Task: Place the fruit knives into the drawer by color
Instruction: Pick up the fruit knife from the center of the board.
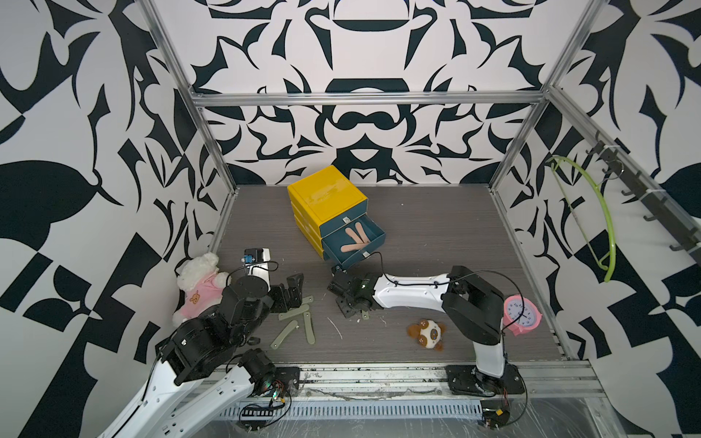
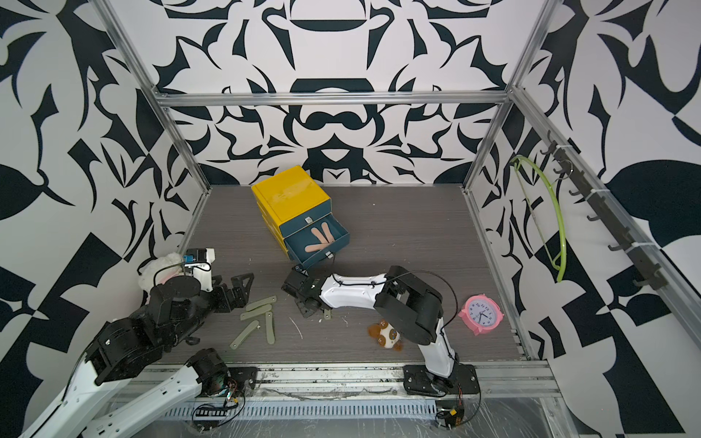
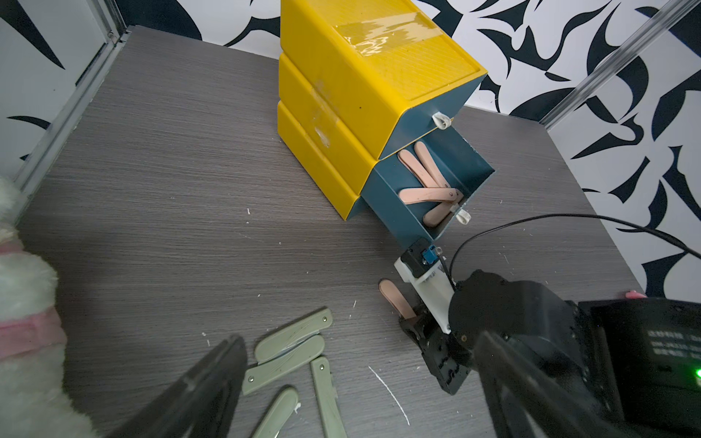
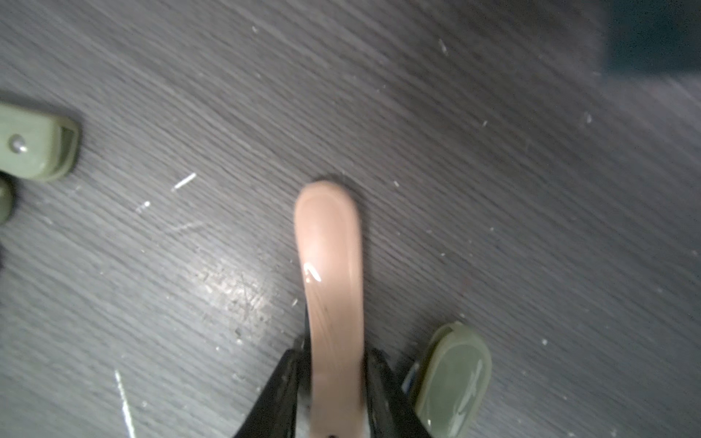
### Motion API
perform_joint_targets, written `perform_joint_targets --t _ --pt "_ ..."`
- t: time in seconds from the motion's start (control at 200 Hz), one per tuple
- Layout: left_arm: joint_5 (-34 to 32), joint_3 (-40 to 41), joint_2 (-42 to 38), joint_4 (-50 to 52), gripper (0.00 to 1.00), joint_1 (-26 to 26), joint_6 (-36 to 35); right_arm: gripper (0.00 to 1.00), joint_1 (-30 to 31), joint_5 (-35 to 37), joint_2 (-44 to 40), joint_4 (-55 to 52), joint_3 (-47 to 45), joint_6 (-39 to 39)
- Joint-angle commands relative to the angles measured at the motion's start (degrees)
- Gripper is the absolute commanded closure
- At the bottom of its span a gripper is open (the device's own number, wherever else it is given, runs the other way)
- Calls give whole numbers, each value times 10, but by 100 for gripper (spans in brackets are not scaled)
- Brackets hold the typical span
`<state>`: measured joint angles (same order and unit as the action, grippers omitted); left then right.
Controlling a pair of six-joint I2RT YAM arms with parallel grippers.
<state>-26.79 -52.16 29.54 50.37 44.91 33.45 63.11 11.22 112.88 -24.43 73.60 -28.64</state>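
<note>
The yellow cabinet (image 1: 326, 197) stands at the back middle with its middle drawer (image 1: 373, 237) pulled out. Several peach-pink fruit knives (image 3: 425, 178) lie in that drawer. My right gripper (image 4: 335, 379) is low over the table just in front of the drawer, shut on another peach-pink knife (image 4: 330, 258) that sticks out ahead of its fingers. One olive green knife (image 4: 451, 379) lies right beside that gripper. Several more olive green knives (image 1: 294, 314) lie on the table to the left, and my left gripper (image 3: 360, 386) hangs open over them, holding nothing.
A white plush bear in a pink shirt (image 1: 201, 284) leans at the left edge. A small brown-and-white plush toy (image 1: 426, 333) lies front right under the right arm. A pink clock (image 1: 521, 314) stands by the right wall, where a green hanger (image 1: 603, 227) hangs.
</note>
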Motion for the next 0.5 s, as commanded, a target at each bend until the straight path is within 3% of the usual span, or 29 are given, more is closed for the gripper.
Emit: perform_joint_targets --t 0.0,0.225,0.495 --pt "4 4 -4 2 1 0 -2 75 -2 3 2 -18 1 4" --pt "8 5 8 -1 1 0 0 89 3 -20 -28 27 -22 17" --pt "8 4 16 -5 1 0 3 93 24 -54 -132 114 -68 56"
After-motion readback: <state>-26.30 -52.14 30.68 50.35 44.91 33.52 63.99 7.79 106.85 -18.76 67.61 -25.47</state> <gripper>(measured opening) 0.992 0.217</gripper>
